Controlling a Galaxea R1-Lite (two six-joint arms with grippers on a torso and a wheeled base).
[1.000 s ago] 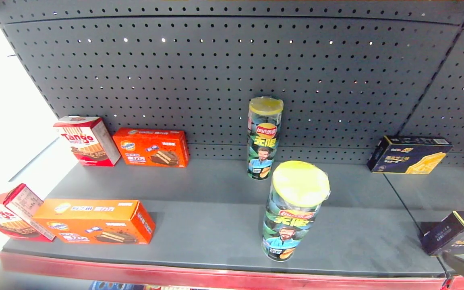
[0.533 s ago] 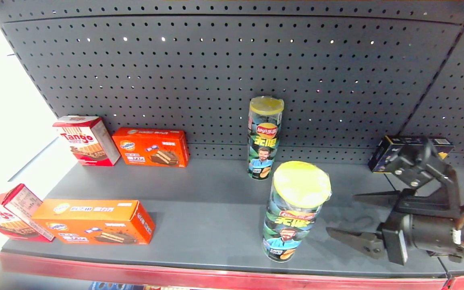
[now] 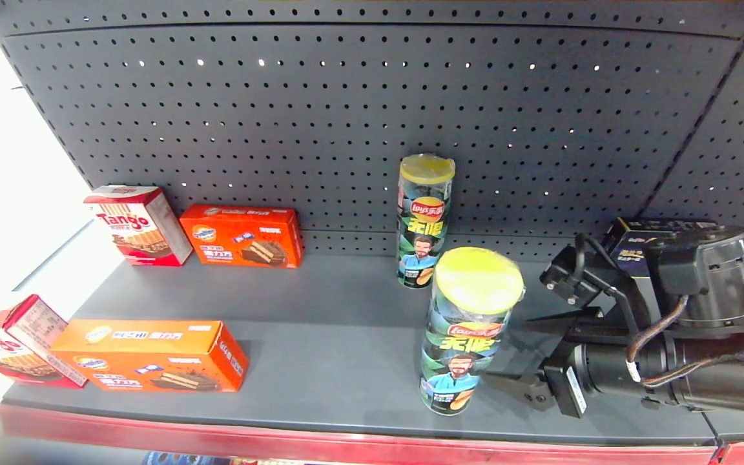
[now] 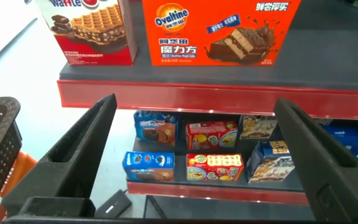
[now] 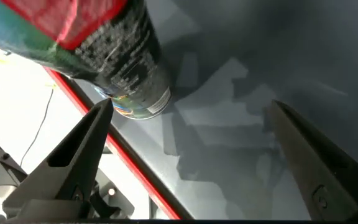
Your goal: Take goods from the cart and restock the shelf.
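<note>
Right claw [image 3: 517, 352], spread wide and empty, lies just beside the yellow-lidded green cylindrical chip can [image 3: 469, 329], at its 3 o'clock. The can stands near the front edge of the grey metal shelf [image 3: 346, 349]. Left claw [image 4: 194, 102] is wide apart, holding nothing.

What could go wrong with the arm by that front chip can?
One finger of the open right gripper is close to the base of the front can, which sits off-centre; closing may tip it. The can stands near the front edge of the shelf, so a nudge might send it off.
</note>
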